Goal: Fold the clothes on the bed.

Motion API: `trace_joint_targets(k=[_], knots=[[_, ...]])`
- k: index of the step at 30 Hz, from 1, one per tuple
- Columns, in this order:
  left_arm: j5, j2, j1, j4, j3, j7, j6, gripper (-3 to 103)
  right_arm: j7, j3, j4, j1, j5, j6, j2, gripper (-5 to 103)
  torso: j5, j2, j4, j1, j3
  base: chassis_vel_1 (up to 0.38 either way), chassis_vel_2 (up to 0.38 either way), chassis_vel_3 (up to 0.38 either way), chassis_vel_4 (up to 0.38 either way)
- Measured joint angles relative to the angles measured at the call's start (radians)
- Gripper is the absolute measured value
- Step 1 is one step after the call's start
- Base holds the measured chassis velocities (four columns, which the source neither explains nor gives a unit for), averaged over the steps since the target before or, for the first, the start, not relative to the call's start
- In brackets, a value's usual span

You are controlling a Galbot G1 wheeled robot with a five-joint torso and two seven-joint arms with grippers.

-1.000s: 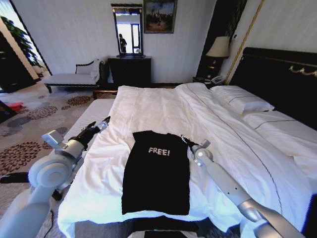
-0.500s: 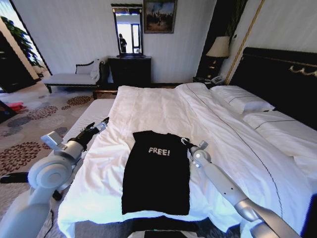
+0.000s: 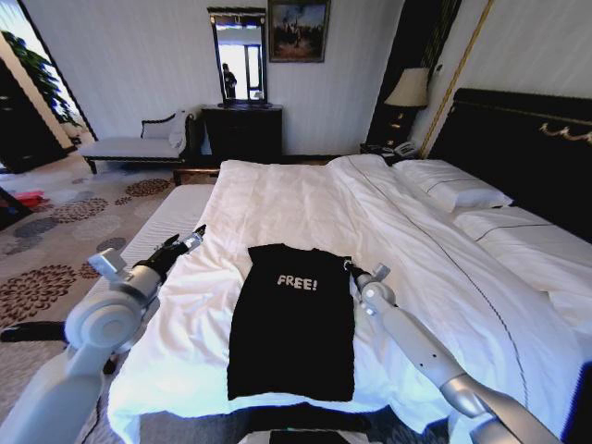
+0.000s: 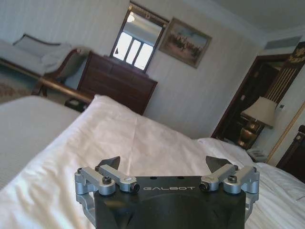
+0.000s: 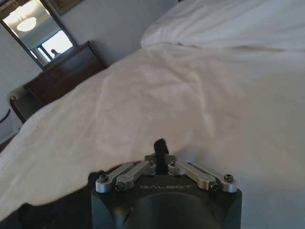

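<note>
Right gripper (image 3: pixel 351 269) closed at T-shirt (image 3: pixel 291 324); left gripper (image 3: pixel 197 232) spread (white bed (image 3: pixel 305 199)).

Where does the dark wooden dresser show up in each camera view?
Head view: the dresser stands against the far wall, beyond the bed.
Left wrist view: the dresser stands past the white duvet, beside the chaise.
Right wrist view: the dresser stands beyond the duvet's edge.
Shared landmark: the mirror directly above it.
</note>
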Motion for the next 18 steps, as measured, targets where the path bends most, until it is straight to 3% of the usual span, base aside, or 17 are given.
trace_joint_targets(k=[7,12,13,16,18], knots=[[-0.079,-0.031,-0.23,0.228,0.157,0.016,0.013,100,0.002,0.0,-0.021,0.033,-0.004,0.009,-0.003,0,0.0,0.0,0.0,0.0,0.0,0.0,0.0,0.0,0.0],[-0.088,-0.159,-0.521,0.594,0.391,0.044,0.029,100,0.003,0.002,-0.062,0.053,-0.013,0.012,-0.001,0,0.0002,0.0,-0.0008,0.0,0.0,0.0,0.0,0.0,0.0],[-0.088,-0.159,-0.521,0.594,0.391,0.044,0.029,100,0.003,0.002,-0.062,0.053,-0.013,0.012,-0.001,0,0.0002,0.0,-0.0008,0.0,0.0,0.0,0.0,0.0,0.0],[-0.03,-0.262,-0.639,0.815,0.489,0.077,0.039,100,0.003,0.015,-0.065,0.053,-0.014,0.017,-0.006,0,0.0005,0.0,-0.0009,0.0,0.0,0.0,0.0,0.0,0.0],[-0.017,-0.286,-0.657,0.867,0.5,0.086,0.048,100,0.003,0.02,-0.065,0.054,-0.014,0.018,-0.007,0,0.0004,0.0,-0.0012,0.0,0.0,0.0,0.0,0.0,0.0]])
